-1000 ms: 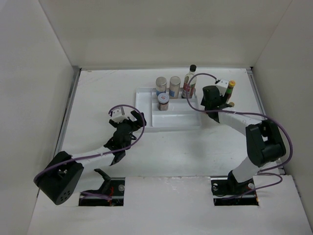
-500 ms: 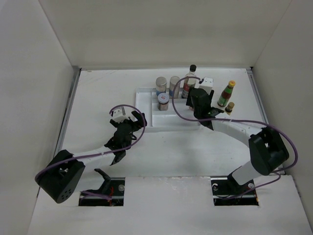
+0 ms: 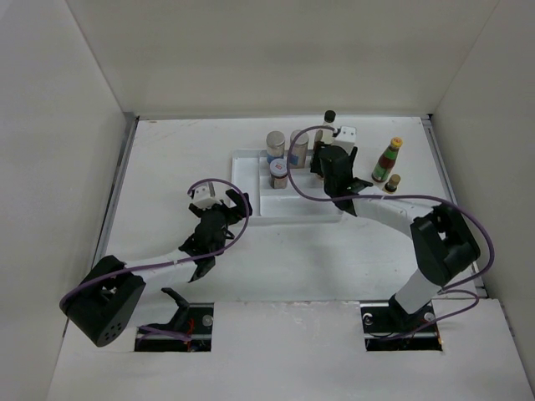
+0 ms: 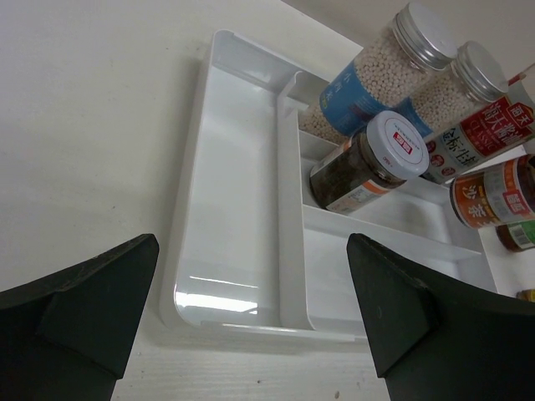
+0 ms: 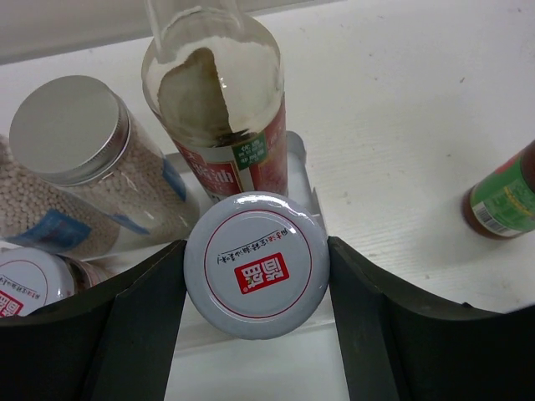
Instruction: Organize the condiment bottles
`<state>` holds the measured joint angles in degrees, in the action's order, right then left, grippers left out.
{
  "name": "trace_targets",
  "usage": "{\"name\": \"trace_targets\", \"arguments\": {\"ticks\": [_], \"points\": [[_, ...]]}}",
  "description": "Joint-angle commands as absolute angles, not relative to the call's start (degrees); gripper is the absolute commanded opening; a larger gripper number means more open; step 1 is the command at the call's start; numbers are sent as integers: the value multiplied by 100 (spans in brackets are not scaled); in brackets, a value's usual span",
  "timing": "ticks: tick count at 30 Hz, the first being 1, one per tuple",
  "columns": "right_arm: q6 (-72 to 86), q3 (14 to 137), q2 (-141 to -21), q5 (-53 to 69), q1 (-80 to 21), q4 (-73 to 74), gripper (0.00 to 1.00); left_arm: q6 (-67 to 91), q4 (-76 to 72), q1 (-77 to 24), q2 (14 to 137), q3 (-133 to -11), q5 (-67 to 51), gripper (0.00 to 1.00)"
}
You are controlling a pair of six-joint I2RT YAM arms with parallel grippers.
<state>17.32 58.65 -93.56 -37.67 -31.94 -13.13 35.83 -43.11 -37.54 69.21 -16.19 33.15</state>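
My right gripper [image 3: 328,164] is shut on a short white-lidded jar [image 5: 256,265], held upright over the right back part of the white divided tray [image 3: 288,202], just in front of the tall black-capped red-label bottle [image 3: 328,122]. Two grey-lidded shakers [image 3: 275,142] [image 3: 298,140] stand at the tray's back. A second short jar [image 3: 279,172] stands in front of them. The yellow-capped red-green bottle [image 3: 386,159] and the small yellow bottle [image 3: 391,182] stand on the table right of the tray. My left gripper [image 3: 209,201] is open and empty, left of the tray's near corner.
White walls enclose the table on the left, back and right. The tray's long left compartment [image 4: 234,192] holds nothing. The right arm's purple cable [image 3: 305,180] loops over the tray. Bare table lies between the tray and the arm bases.
My right gripper has swung left with the jar, from beside the red-green bottle to the tray in front of the tall bottle. The left arm has barely moved.
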Motion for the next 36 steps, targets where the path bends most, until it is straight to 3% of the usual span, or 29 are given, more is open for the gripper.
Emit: {"name": "trace_targets", "arguments": {"ticks": [1,15,21,26,36], "points": [[1749,6196,-9430,-3850,-3203,-2162,58,3656,-4597,-3775,6935,-1661,3252,100],[1986,5889,-9826,-3762,-3265,-2162,62,3691,-4597,-3766,6944,-1661,3234,100],[2065,5792,-9625,-3700,-3265,-2109,81,3691,-4597,-3766,6935,-1652,3226,100],[2022,5371,-8669,-3638,-3291,-2153,92,3691,-4597,-3766,6917,-1644,3252,100],[2197,3815,-5829,-4885,-2370,-1531,94,3700,-4632,-3696,6338,-1301,3892,100]]}}
